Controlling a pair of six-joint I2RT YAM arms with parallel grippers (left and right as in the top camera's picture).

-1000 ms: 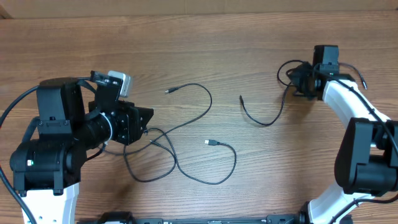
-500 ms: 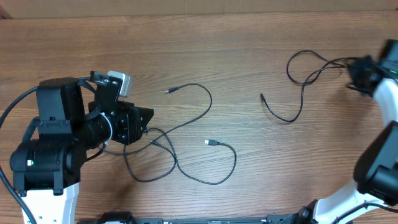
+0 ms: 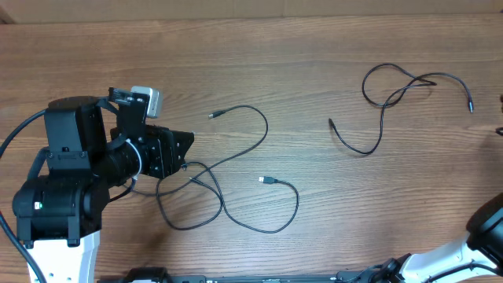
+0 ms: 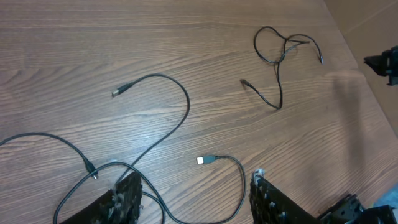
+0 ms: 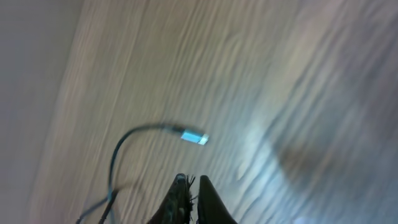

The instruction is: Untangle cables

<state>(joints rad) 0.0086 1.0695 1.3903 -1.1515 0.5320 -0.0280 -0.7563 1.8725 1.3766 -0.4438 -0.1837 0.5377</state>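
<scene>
Two thin black cables cross in a loose tangle [image 3: 198,174] right beside my left gripper [image 3: 179,153]. One ends in a small plug [image 3: 214,115], the other in a silver USB plug [image 3: 267,180]. In the left wrist view my left gripper [image 4: 194,179] stands open high over the table, a strand of these cables running between its fingers [image 4: 127,196] and the USB plug [image 4: 207,160] just ahead. A third cable [image 3: 382,126] lies loose and apart at the right, looped at its top. My right gripper [image 5: 191,180] is shut on nothing, near that cable's plug [image 5: 194,137].
The wooden table [image 3: 314,47] carries only the cables. The left arm's bulky body [image 3: 67,181] fills the left side. The right arm's base [image 3: 487,228] shows at the bottom right corner. The table's far edge [image 3: 251,17] runs along the top.
The right gripper pulled the third cable rightward, let it go and swung off the right edge of the overhead view. The left arm barely shifted.
</scene>
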